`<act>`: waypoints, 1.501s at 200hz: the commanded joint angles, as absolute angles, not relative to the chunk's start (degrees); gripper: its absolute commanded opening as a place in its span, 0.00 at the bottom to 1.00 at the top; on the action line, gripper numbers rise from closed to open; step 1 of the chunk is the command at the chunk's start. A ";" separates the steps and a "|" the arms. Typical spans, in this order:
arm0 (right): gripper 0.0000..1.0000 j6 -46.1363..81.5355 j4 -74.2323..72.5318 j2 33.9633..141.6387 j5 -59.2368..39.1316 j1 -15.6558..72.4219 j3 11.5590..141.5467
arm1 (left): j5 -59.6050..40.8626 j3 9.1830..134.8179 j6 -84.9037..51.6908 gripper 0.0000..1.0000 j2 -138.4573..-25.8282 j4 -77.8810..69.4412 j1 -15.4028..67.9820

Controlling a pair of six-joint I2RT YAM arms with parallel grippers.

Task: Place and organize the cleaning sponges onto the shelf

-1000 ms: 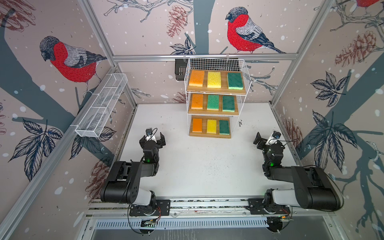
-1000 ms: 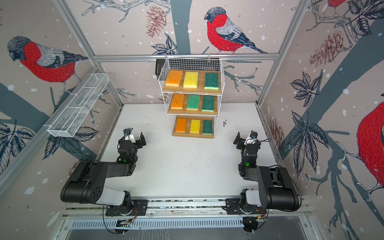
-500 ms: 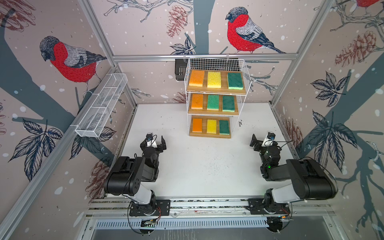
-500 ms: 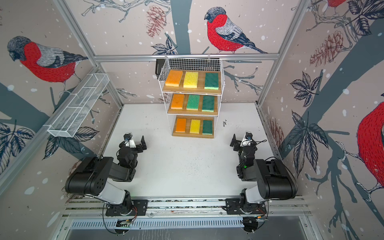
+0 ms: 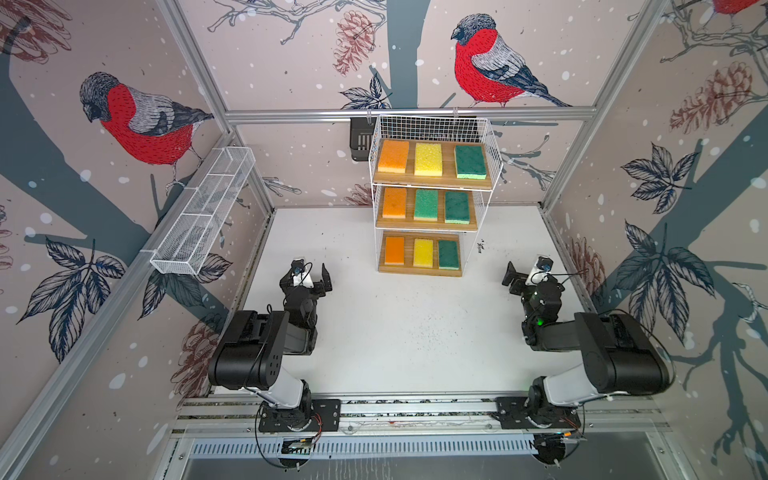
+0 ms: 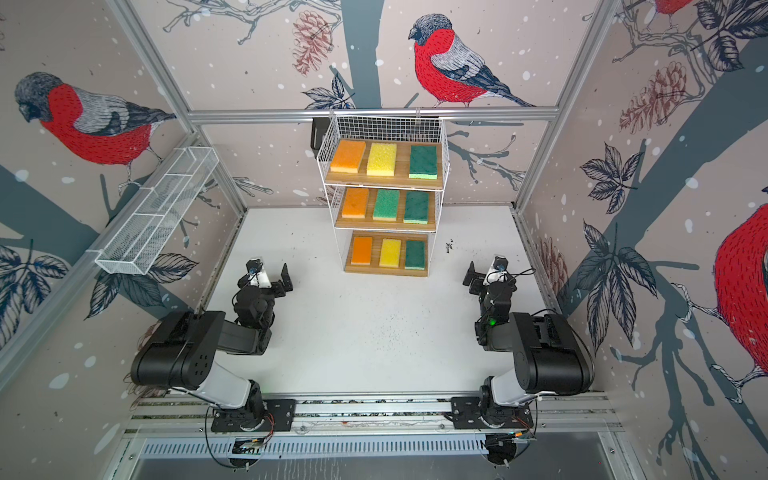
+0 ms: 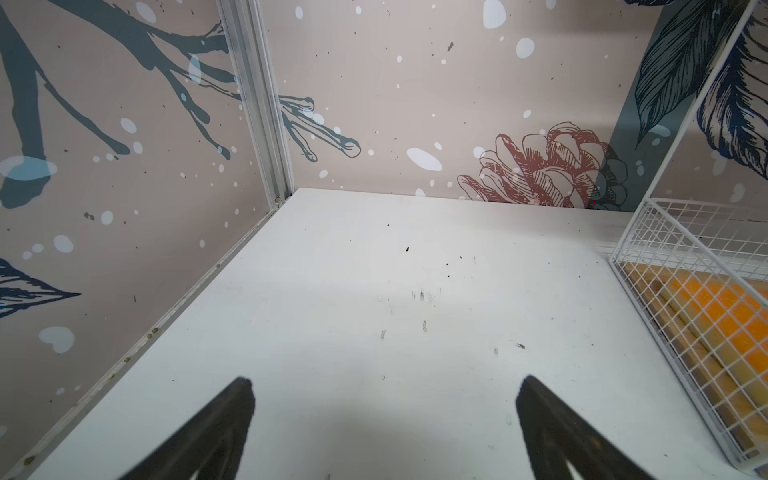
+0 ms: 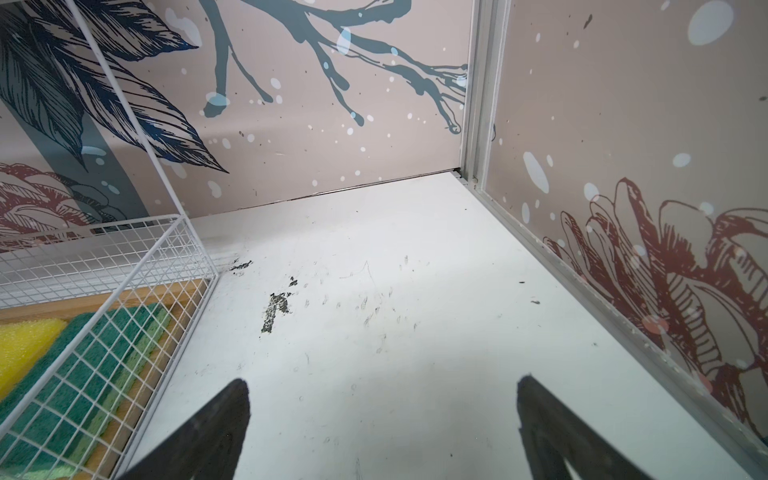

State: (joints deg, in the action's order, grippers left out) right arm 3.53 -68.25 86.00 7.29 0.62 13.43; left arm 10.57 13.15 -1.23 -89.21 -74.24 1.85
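"How many sponges [image 5: 425,205] sat on the shelf [image 5: 432,126]?"

"Nine, three on each of its three boards [image 5: 432,181]. Three were orange, two yellow, four green."

"And the grippers?"

"Two, both empty, with fingers spread wide. The left gripper [image 7: 384,386] hung left of the shelf's lowest board and the right gripper [image 8: 382,384] right of it. Each was apart from the shelf, over the table [image 5: 395,324]."
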 commanded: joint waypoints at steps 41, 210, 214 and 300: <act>0.99 4.56 -67.95 86.13 7.32 0.62 13.80 | 10.55 13.55 -1.17 0.98 -89.30 -74.36 1.87; 1.00 4.45 -68.39 85.82 7.56 0.70 13.49 | 10.49 13.03 -0.97 0.98 -89.12 -75.05 1.95; 1.00 4.45 -68.39 85.84 7.48 0.70 13.53 | 10.51 13.10 -0.97 0.98 -89.12 -74.98 1.95; 0.99 4.39 -68.38 85.88 7.54 0.71 13.58 | 10.46 13.08 -0.97 0.98 -89.08 -75.08 1.97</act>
